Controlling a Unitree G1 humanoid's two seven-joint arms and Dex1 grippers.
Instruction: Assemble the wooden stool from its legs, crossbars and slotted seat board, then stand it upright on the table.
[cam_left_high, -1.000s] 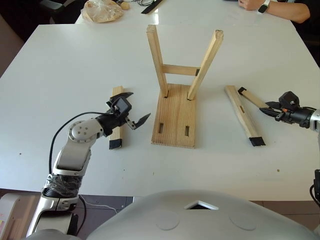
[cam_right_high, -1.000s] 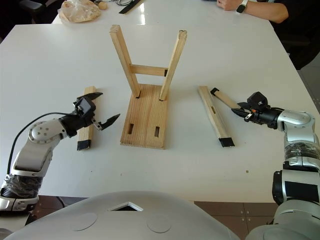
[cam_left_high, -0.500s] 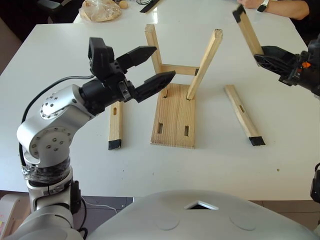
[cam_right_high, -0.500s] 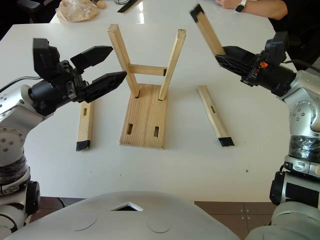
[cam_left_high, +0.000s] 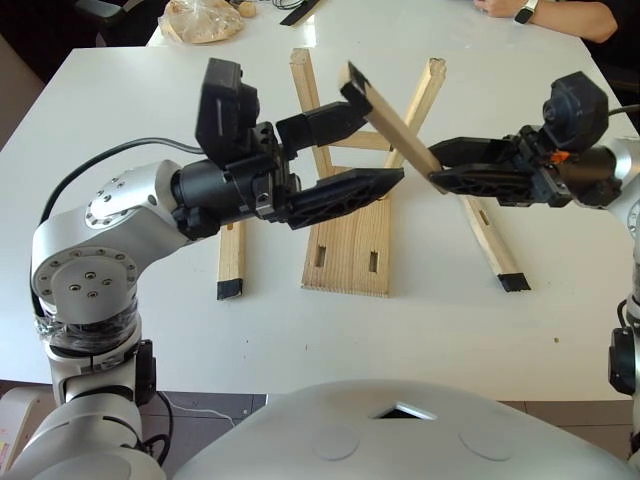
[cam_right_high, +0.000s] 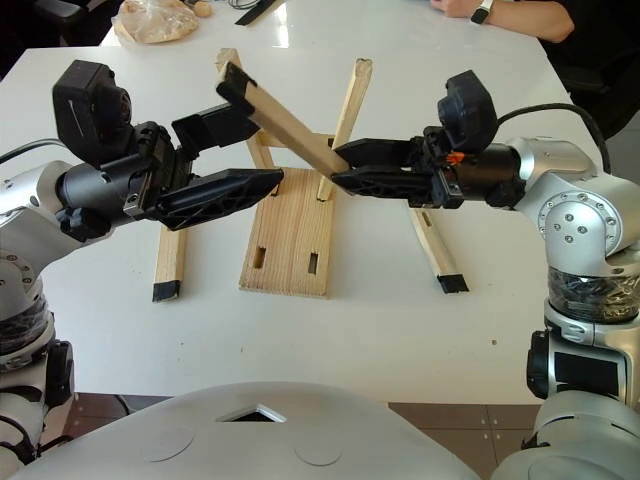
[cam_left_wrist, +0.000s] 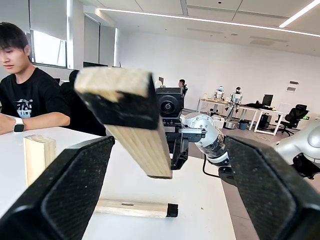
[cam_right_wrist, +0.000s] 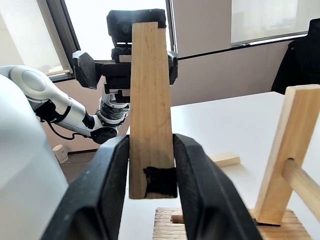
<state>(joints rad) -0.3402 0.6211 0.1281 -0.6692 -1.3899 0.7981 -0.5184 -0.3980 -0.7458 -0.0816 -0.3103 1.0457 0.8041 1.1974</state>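
Swung inward since half a second ago, your right pincer (cam_left_high: 440, 165) now holds a crossbar (cam_left_high: 390, 120) aloft over the seat board (cam_left_high: 350, 250) on the counter (cam_left_high: 120, 130), clamped on its lower end. Long axis slants up toward the left pincer (cam_left_high: 375, 142), capped end leading. Left wrist view: fingers (cam_left_wrist: 70, 195) spread wide flank that cap, gaps both sides. Right wrist view: both pads (cam_right_wrist: 112, 185) press the crossbar's faces.

White table (cam_left_high: 100, 120), ceiling strip lights (cam_left_wrist: 200, 20), distant desks (cam_left_wrist: 225, 102), bright windows (cam_right_wrist: 270, 17).
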